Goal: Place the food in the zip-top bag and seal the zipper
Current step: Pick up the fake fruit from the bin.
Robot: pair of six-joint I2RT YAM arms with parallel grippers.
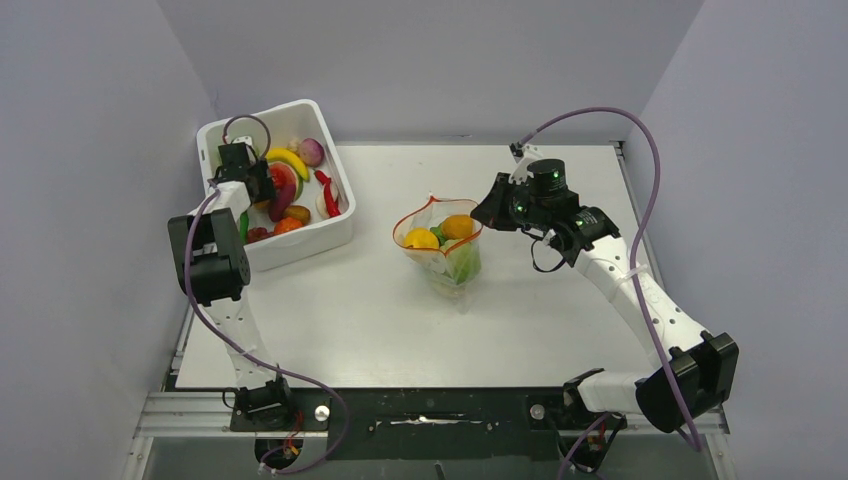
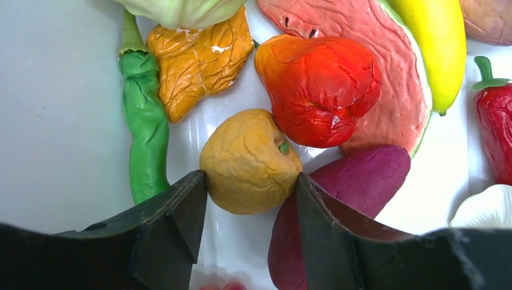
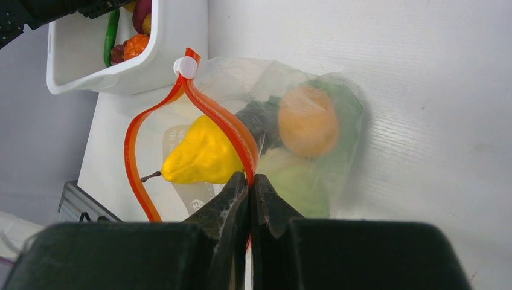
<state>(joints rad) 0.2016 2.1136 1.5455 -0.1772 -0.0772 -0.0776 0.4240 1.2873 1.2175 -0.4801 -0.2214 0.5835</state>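
The clear zip-top bag (image 1: 452,262) stands mid-table with its mouth open. It holds a yellow pear (image 3: 202,158), an orange fruit (image 3: 308,121) and green lettuce (image 3: 305,181). My right gripper (image 3: 249,178) is shut on the red-orange zipper strip (image 3: 211,115) at the bag's right rim and holds it up; it also shows in the top view (image 1: 482,214). My left gripper (image 2: 250,178) is down in the white tub (image 1: 300,245), both fingertips touching a yellow-orange round fruit (image 2: 250,160). A dark purple piece (image 2: 362,181) lies right beside it.
The tub also holds a red fruit (image 2: 317,87), a watermelon slice (image 2: 395,103), a banana (image 2: 438,48), a green chilli (image 2: 145,133), a red chilli (image 2: 498,133) and an orange wrinkled piece (image 2: 196,54). The tub stands at the table's far left.
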